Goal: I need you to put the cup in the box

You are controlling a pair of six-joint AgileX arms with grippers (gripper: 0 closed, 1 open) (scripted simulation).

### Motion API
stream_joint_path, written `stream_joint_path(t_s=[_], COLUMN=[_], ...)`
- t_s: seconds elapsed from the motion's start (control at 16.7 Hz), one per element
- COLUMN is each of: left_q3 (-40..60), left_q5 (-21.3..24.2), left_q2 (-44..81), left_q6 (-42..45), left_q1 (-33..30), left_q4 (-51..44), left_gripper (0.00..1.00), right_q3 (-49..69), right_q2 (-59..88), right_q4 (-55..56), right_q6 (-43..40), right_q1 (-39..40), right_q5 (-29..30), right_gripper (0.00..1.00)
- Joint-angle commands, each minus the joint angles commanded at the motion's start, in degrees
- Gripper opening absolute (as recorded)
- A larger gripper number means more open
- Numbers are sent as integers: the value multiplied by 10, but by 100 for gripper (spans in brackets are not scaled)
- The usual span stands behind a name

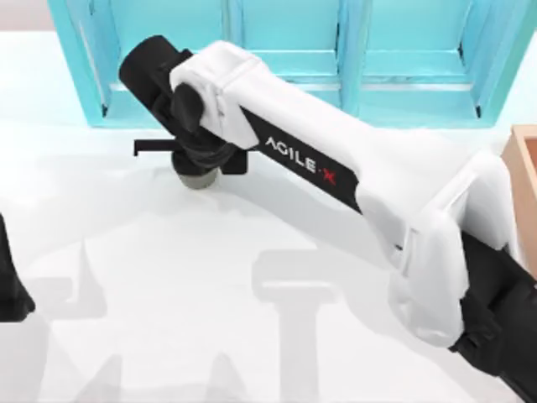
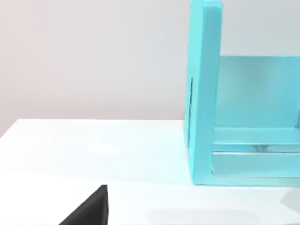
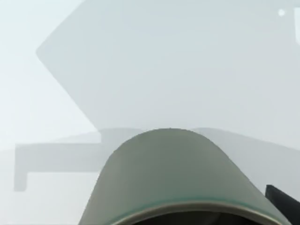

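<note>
The small olive-grey cup [image 1: 200, 179] stands on the white table at the back left, just in front of the turquoise shelf unit. My right arm reaches across the table from the lower right, and my right gripper [image 1: 198, 161] sits directly over the cup, hiding its top. In the right wrist view the cup [image 3: 178, 178] is very close, with a dark part of the gripper beside its rim. The tan-orange box [image 1: 524, 168] shows as a strip at the table's right edge. My left gripper [image 1: 8, 290] stays parked at the left edge.
The big turquoise shelf unit [image 1: 285, 59] runs along the back of the table, close behind the cup; its end wall [image 2: 204, 93] appears in the left wrist view. The right arm's white links span the table between the cup and the box.
</note>
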Motion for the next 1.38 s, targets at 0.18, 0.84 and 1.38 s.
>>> stream_joint_path(t_s=[0.18,0.84,1.38], left_q3=[0,0,0], left_q5=[0,0,0], left_q2=[0,0,0], left_q6=[0,0,0], left_q1=[0,0,0], left_q4=[0,0,0], left_gripper=[100,100,100], right_q3=[-1,-285,-620], right_q2=[-2,-325,-612], right_q4=[0,-13,-55], right_q6=[0,-281,-585], right_q1=[2,-220,-587], right_q5=[0,-123,-214], right_gripper=[0,0,0])
